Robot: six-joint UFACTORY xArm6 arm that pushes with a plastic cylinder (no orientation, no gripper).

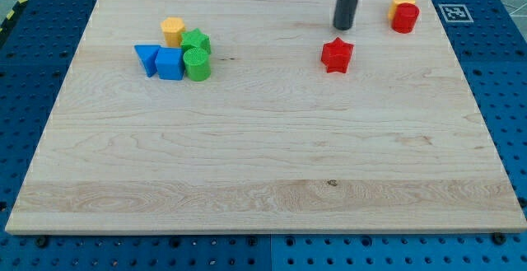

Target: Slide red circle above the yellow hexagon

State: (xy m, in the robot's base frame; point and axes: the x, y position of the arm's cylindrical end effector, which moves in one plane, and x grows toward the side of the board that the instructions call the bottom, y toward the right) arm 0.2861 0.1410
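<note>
The red circle [404, 17] stands near the view's top right, touching a yellow block [402, 1] just behind it toward the top. The yellow hexagon [172, 30] sits at the upper left, at the top of a cluster of blocks. My tip [343, 27] is at the end of the dark rod, to the left of the red circle and apart from it, just above and right of a red star [337, 55].
The cluster by the yellow hexagon holds a green block [196, 41], a green cylinder [197, 63], a blue cube [170, 63] and a blue triangular block [147, 58]. The wooden board [263, 197] ends close behind the red circle.
</note>
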